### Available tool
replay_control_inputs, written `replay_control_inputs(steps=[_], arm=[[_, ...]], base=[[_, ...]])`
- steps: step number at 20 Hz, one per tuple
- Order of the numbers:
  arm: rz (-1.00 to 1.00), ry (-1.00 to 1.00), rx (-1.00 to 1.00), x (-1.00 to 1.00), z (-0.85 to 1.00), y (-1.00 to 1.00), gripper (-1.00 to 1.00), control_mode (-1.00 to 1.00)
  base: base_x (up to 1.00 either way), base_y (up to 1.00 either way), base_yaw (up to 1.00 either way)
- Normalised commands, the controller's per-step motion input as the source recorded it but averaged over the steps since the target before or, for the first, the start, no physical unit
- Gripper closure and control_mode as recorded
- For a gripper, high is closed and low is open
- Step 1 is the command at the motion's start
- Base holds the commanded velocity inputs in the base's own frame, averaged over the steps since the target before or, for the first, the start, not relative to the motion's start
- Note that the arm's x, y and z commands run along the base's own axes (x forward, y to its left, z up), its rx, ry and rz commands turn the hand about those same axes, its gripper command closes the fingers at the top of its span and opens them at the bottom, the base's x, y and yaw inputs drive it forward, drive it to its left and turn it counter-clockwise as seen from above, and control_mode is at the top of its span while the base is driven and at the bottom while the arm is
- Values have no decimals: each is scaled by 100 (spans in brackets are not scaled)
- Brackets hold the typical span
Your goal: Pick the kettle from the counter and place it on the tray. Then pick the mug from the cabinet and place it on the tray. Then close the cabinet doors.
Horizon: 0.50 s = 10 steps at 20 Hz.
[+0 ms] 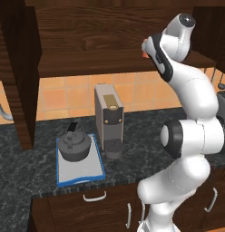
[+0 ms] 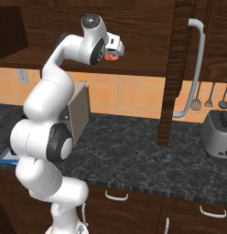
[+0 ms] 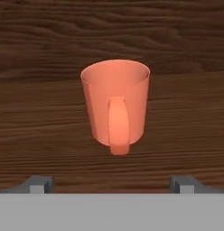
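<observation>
The dark grey kettle [image 1: 74,145] sits on the blue-rimmed tray [image 1: 80,174] on the speckled counter [image 1: 23,158]. The orange-red mug [image 3: 116,106] stands on the cabinet shelf [image 1: 100,63], with its handle turned toward the hand camera. My gripper [image 3: 113,184] is raised to the shelf just in front of the mug and is open. Its fingertips [image 3: 39,184] are spread wider than the mug and do not touch it. From the base, the mug [image 2: 111,56] peeks out as an orange spot at the hand [image 2: 116,48]. Both cabinet doors [image 1: 17,72] [image 2: 179,68] stand open.
A tall beige-grey coffee machine [image 1: 109,118] stands right of the tray. A toaster [image 2: 218,135] sits at the counter's far right, with utensils [image 2: 209,98] hanging on the tiled wall. The right door's silver bar handle [image 2: 197,68] juts out toward the arm's side.
</observation>
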Motion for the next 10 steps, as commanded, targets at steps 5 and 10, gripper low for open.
replay_control_inputs(steps=[5,10], arm=[[0,1,0,41,0,-4,-100,-100],[0,0,0,38,-6,0,-100,-100]], base=[[0,0,0],[0,0,0]])
